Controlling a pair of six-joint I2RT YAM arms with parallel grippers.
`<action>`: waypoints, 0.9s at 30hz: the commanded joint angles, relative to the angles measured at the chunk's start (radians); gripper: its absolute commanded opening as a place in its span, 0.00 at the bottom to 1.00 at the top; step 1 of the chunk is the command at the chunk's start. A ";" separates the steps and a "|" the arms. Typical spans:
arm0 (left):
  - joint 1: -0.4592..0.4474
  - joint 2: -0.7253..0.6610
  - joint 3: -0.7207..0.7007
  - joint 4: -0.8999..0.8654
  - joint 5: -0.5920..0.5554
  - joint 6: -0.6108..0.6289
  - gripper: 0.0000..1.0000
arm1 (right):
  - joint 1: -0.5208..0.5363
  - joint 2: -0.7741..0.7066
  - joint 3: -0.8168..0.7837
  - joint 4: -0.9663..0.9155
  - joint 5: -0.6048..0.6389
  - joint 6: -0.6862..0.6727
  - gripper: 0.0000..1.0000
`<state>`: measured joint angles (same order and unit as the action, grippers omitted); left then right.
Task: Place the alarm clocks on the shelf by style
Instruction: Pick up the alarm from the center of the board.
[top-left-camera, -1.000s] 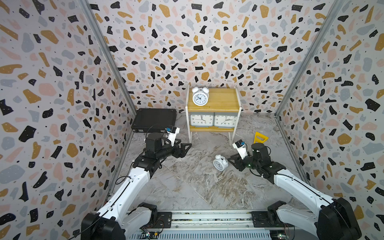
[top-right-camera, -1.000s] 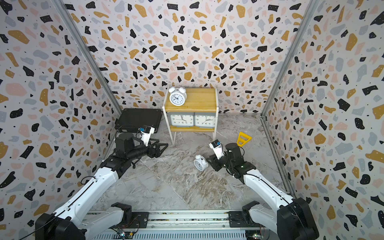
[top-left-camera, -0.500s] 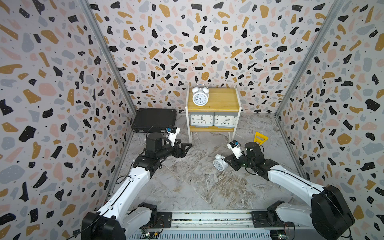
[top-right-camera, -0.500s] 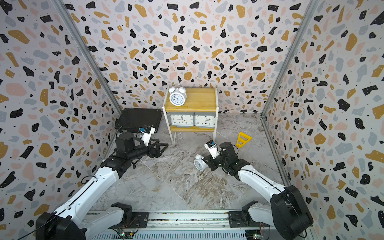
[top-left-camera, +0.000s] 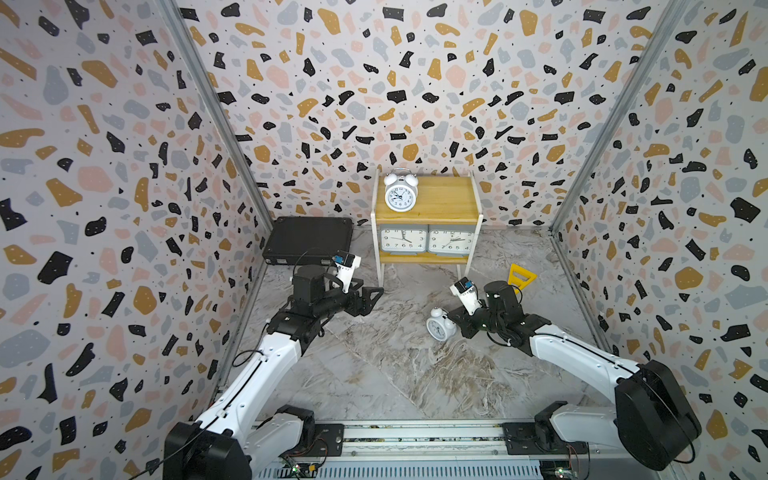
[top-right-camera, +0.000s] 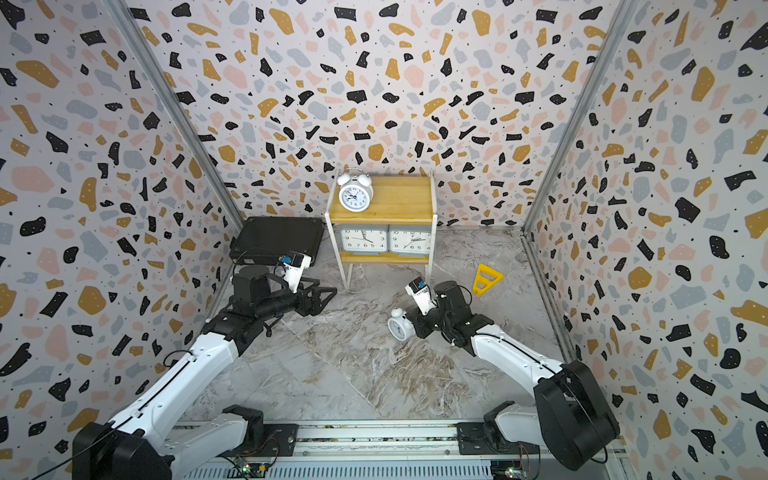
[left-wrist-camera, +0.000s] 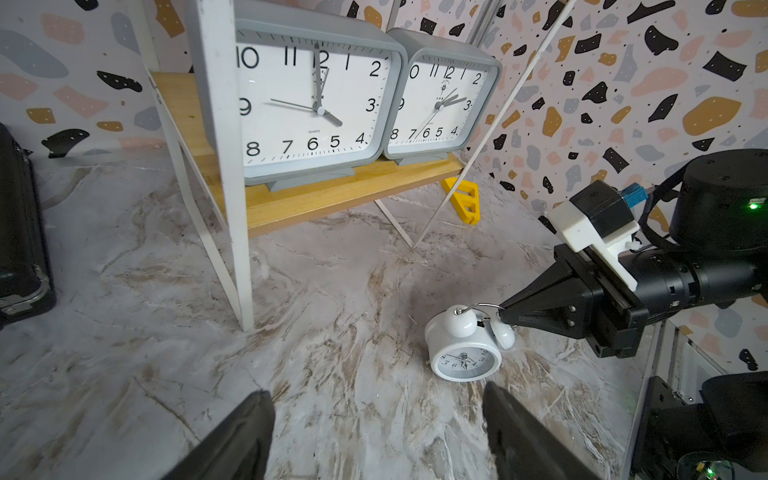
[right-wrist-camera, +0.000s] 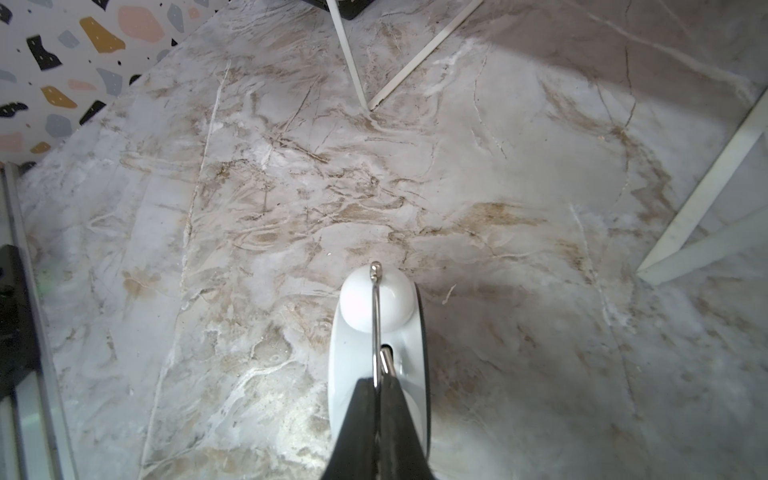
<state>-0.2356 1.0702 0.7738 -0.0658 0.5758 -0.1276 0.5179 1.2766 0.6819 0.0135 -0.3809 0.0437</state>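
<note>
- Standing on the floor (top-left-camera: 374, 382) at the back wall, the shelf (top-left-camera: 451, 199) holds three clocks on its two boards.
- The black case (top-left-camera: 309, 239) lies flat just beside the shelf, shut, its contents hidden.
- The left gripper (top-left-camera: 376, 294) hangs over the floor near the shelf's front leg, jaws spread wide and empty.
- The right gripper (left-wrist-camera: 503, 309) is clenched on the wire handle (right-wrist-camera: 376, 316) of the floor clock (left-wrist-camera: 463, 353).
- On the lower board, a grey clock (top-left-camera: 403, 241) and a second grey clock (top-left-camera: 451, 242) stand side by side with no visible gap.
- On the top board, a round clock (top-left-camera: 400, 195) stands upright at one end.
- The floor clock, round and white, sits tilted in front of the shelf, apart from it.
- A yellow triangle (top-left-camera: 517, 276) lies near the shelf's other front leg.
</note>
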 joint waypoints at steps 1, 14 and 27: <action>0.005 0.016 0.036 0.033 0.056 0.015 0.78 | 0.005 -0.024 0.045 -0.048 0.020 -0.029 0.00; -0.115 0.152 0.202 -0.069 0.312 0.259 0.65 | 0.005 -0.064 0.232 -0.208 -0.228 -0.170 0.00; -0.210 0.252 0.337 -0.300 0.457 0.651 0.58 | 0.004 -0.042 0.400 -0.370 -0.473 -0.282 0.00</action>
<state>-0.4305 1.3071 1.0664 -0.3096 0.9794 0.3847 0.5186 1.2514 1.0210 -0.3176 -0.7471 -0.1936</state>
